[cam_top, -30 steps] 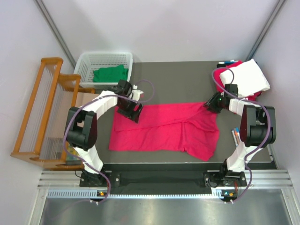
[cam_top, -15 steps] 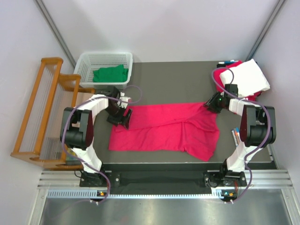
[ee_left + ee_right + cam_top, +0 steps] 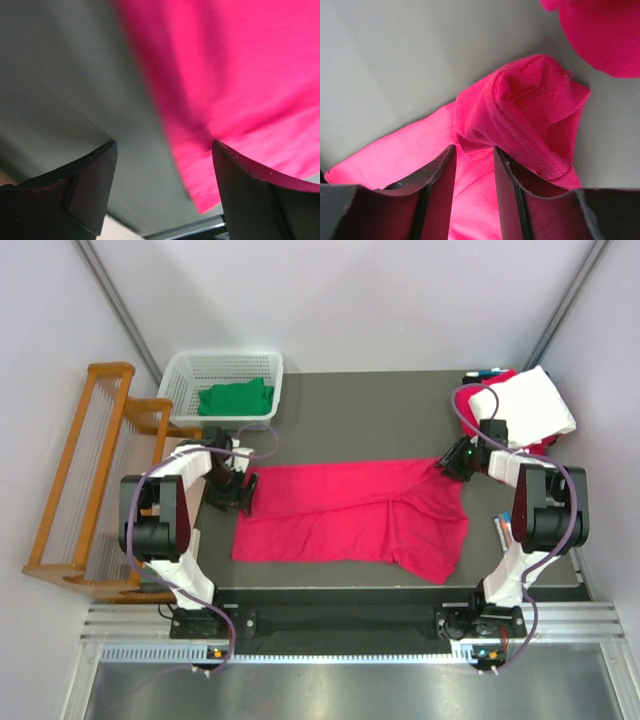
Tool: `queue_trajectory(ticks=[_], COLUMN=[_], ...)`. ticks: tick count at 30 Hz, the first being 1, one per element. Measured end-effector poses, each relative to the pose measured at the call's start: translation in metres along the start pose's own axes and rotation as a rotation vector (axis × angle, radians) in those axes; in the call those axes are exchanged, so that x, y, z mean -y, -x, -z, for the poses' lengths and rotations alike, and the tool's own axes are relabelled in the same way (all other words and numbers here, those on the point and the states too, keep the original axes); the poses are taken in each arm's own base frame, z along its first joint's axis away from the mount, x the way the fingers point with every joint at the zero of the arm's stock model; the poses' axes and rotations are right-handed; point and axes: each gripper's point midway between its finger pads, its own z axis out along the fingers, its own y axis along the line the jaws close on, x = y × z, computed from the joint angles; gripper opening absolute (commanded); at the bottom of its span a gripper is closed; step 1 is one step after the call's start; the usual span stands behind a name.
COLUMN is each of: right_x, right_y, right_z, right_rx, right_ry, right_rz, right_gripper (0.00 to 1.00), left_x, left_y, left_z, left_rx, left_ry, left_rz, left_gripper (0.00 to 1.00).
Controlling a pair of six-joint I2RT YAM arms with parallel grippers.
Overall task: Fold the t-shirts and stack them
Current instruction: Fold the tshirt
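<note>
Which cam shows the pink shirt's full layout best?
Top external: the whole pink shirt spread on the table. Left wrist shows only a blurred edge; right wrist only a bunched corner under the right tool.

crimson-pink t-shirt [image 3: 340, 515] spread at centre, green t-shirt [image 3: 236, 398] bunched far left, white t-shirt [image 3: 535, 405] folded far right

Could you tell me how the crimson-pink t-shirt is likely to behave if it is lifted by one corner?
The crimson-pink t-shirt would probably drape limply: it lies flat with soft creases. It likely bunches rather than holds shape, as the corner puckers at the right gripper. Pushed, it may ruck up like the fold across its middle.
</note>
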Motion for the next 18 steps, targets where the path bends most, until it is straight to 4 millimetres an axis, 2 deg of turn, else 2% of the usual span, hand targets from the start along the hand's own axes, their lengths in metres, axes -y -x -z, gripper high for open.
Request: queue_trajectory(ticks=[2,5,10,16,18], right_x=[0.0,0.0,0.0,0.001,0.001], right_y=[0.0,0.0,0.0,0.0,0.0], right_z=[0.0,0.0,0.0,0.0,0.0], right_rx=[0.0,-0.001,-0.001,-0.001,-0.001], right_ry=[0.0,-0.001,-0.001,-0.001,-0.001], right_rz=[0.0,0.001,0.003,0.007,0.007], right_gripper=[0.36,0.36,0.36,0.36,0.36], left_x=[-0.014,-0.018,-0.001,0.03,0.035], left_y=[-0.004,-0.004,0.01,0.024,0.024], left_z=[0.001,0.003,0.014,0.043,0.048], left_rx=[-0.003,-0.003,0.02,0.1,0.109], left_ry=[0.022,0.021,-0.012,-0.05,-0.058], left_rz=[0.035,0.05,0.01,-0.057,-0.062], left_gripper=[0.8,0.8,0.8,0.8,0.8])
